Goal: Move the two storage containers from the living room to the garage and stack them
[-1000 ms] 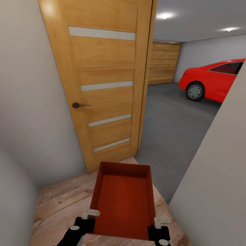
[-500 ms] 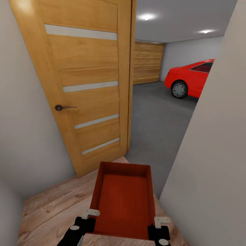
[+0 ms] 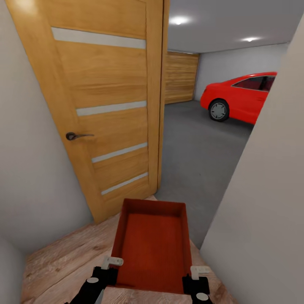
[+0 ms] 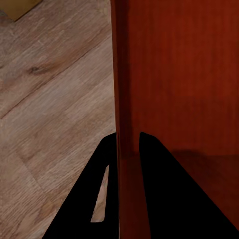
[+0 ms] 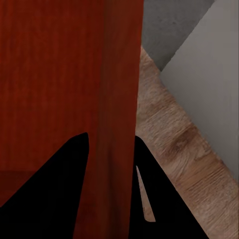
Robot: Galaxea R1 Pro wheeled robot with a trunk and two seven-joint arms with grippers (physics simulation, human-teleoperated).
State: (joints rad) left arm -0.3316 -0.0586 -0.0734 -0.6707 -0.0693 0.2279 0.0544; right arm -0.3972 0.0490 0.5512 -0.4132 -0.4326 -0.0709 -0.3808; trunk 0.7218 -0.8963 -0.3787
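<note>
The orange-red bin (image 3: 153, 247) hangs out in front of the robot, carried level between both arms, right at the doorway. Below it lies the light plank flooring (image 3: 63, 261); just beyond its far wall the grey concrete floor (image 3: 198, 147) of the garage begins. The left gripper (image 3: 110, 270) has its jaws pinching the bin's left side wall near the near corner: in the left wrist view one dark finger (image 4: 102, 199) sits outside the wall and the other inside, the wall (image 4: 127, 124) sandwiched between. The right gripper (image 3: 195, 276) mirrors it, jaws clamped on the right side wall (image 5: 119, 99), one finger (image 5: 149, 194) outside over the planks.

The wooden door (image 3: 109, 105) stands open at the left, a pale wall (image 3: 261, 211) crowds in close at the right, and the red car (image 3: 242, 97) waits well back in the garage.

As for handling, the bin looks stiff and light: an empty, thin-walled box with straight sides and no lid. Those smooth walls could slip under a narrow pinch, so taking hold of both long sides together, as here, seems the sound choice. I'd judge the gap ahead is tight; a bump on the door edge or wall corner could twist the bin in the grip.
</note>
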